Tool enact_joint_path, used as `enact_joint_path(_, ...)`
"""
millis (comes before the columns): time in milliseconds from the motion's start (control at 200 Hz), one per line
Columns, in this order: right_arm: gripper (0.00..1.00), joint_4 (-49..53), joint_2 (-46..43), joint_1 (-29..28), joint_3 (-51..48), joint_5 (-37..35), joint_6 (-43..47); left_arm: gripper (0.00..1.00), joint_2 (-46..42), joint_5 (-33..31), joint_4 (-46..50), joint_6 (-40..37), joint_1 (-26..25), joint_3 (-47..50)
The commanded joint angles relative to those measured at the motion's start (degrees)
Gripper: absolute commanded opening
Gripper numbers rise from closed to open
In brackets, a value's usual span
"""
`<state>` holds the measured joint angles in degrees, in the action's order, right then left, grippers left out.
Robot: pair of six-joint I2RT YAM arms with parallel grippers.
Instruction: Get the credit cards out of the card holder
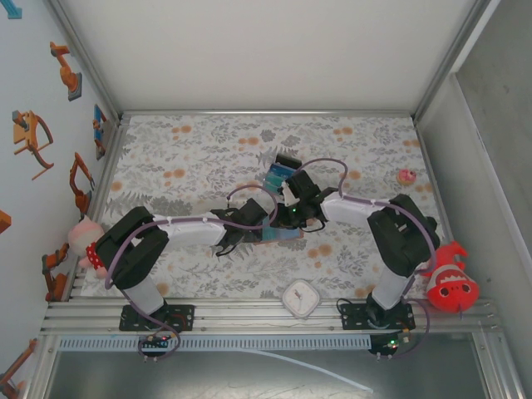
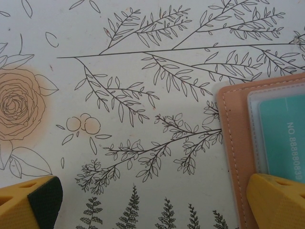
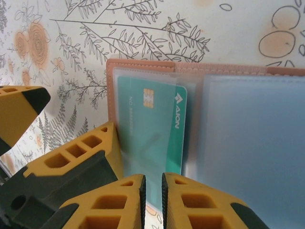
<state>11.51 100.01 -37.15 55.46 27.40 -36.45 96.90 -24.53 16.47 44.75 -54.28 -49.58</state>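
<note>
Lying open on the floral cover point(image 2: 143, 71), the card holder point(image 3: 143, 67) has a teal card point(image 3: 147, 129) in its clear pocket; right gripper point(image 3: 152, 198) nearly closed at that card's edge, grip unconfirmed; left gripper point(image 2: 152, 205) spread wide, empty, one finger point(image 2: 276, 200) at the holder's edge

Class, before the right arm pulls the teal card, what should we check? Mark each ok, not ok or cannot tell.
1. The card holder lies open on the cloth: ok.
2. The teal card has its end between the fingers of the right gripper: ok.
3. The right gripper is actually clamping that card: cannot tell.
4. The left gripper is wide open, one finger at the holder's edge: ok.
5. That finger is pressing the holder down: cannot tell.
</note>
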Motion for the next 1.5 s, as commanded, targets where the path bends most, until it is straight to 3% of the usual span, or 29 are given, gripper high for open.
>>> enact_joint_path(0, 0.17, 2.1, 1.2, 0.1, 2.3, -1.6, 0.4, 1.00, 2.1, 1.0, 2.1, 0.6, 0.3, 1.9)
enact_joint_path(496, 0.14, 2.9, 5.1, 0.1, 3.2, -3.2, 1.7, 1.00, 3.1, 1.2, 2.8, 0.6, 0.3, 1.3)
enact_joint_path(1117, 0.13, -4.2, 5.5, 0.1, 1.1, 6.3, 0.5, 1.00, 4.0, 1.8, 3.0, 0.2, 0.0, 0.1)
enact_joint_path(1287, 0.00, -4.3, 4.9, 0.1, 0.1, 5.3, 1.0, 1.00, 3.9, 1.5, 3.8, 0.3, 0.0, 0.1)
enact_joint_path(1497, 0.00, 0.2, 2.1, 0.7, 0.3, -0.2, 3.8, 1.00, 3.9, 0.9, 4.7, 0.8, 0.1, 0.3)
